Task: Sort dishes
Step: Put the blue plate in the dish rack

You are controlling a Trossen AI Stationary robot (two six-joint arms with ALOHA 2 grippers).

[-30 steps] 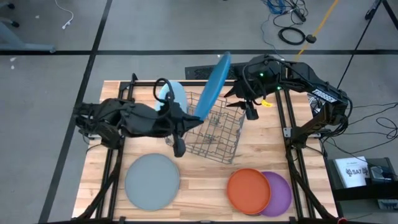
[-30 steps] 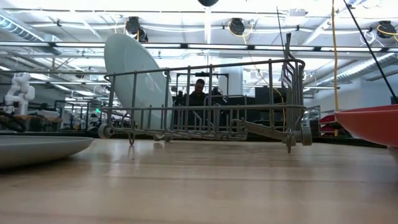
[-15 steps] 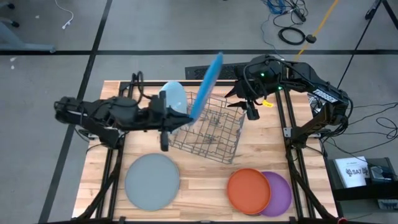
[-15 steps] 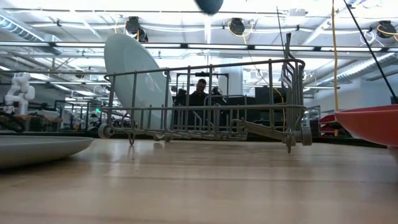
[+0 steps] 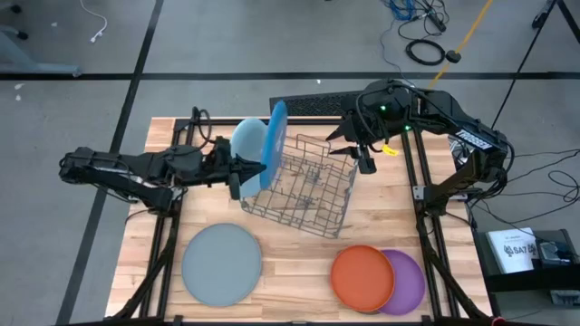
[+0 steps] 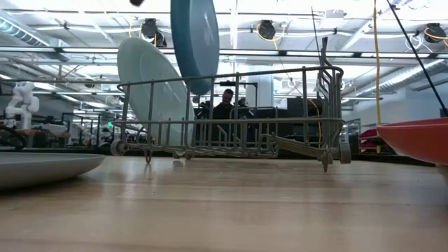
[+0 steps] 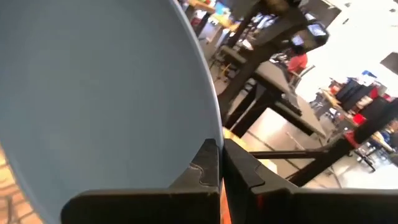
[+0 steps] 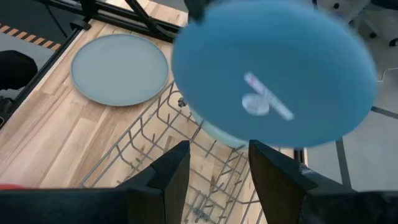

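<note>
Blue plate [image 5: 276,136] is being held on edge by the left claw [image 5: 237,175], clamped tight on its rim, above the upper-left end of the wire dish rack [image 5: 304,186], centre of the high view. In the low view the blue plate [image 6: 194,42] is hanging upright over the rack's [image 6: 231,115] left part. A pale blue plate [image 5: 247,140] is being kept upright just left of it, at the rack's left end. Right claw [image 5: 362,161] is being held with fingers spread, empty, at the rack's upper-right corner. Grey plate [image 5: 221,263] is lying flat on the worktop [image 5: 290,272], lower left. Orange plate [image 5: 362,276] is overlapping the purple plate [image 5: 410,282], lower right.
</note>
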